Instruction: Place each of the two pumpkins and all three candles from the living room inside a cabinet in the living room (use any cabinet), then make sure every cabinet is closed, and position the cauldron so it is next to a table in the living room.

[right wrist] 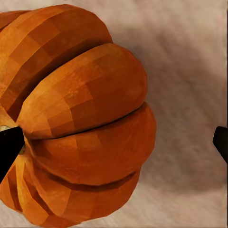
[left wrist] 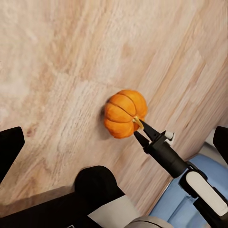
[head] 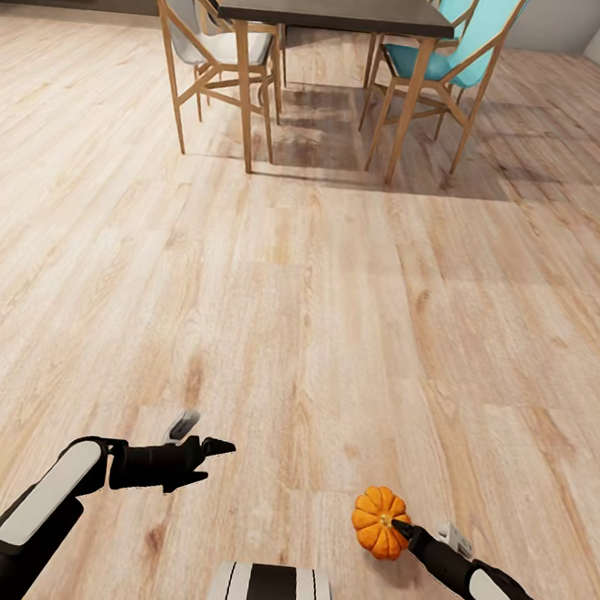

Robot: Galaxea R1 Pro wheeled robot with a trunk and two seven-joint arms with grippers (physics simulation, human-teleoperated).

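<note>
Trunk [head: 271,596]: striped, at the near edge between both arms, over bare floor.
Floor [head: 335,322]: pale wood planks, open from the robot to the far furniture; no cabinet shows.
Dining table [head: 332,10]: tall, dark top, wooden legs, far centre; not the task's table.
Chairs [head: 442,61]: teal ones on the right, pale ones on the left, tucked around it.
Left tool [head: 200,434]: released, fingers spread, holding nothing, near left.
Right tool [head: 423,532]: released; in its wrist view one finger touches the stem end and the other stands apart.
Pumpkin [head: 380,521]: near right, off-centre between those fingers, its shadow close beside it; whether it rests on the floor or sits just above it, I cannot tell.
Step in hand: probably securing this pumpkin.
Doing it well: centre the round body between both fingers, clench across the widest ribs rather than the stem, and confirm it lifts before driving off to find the cabinet.
</note>
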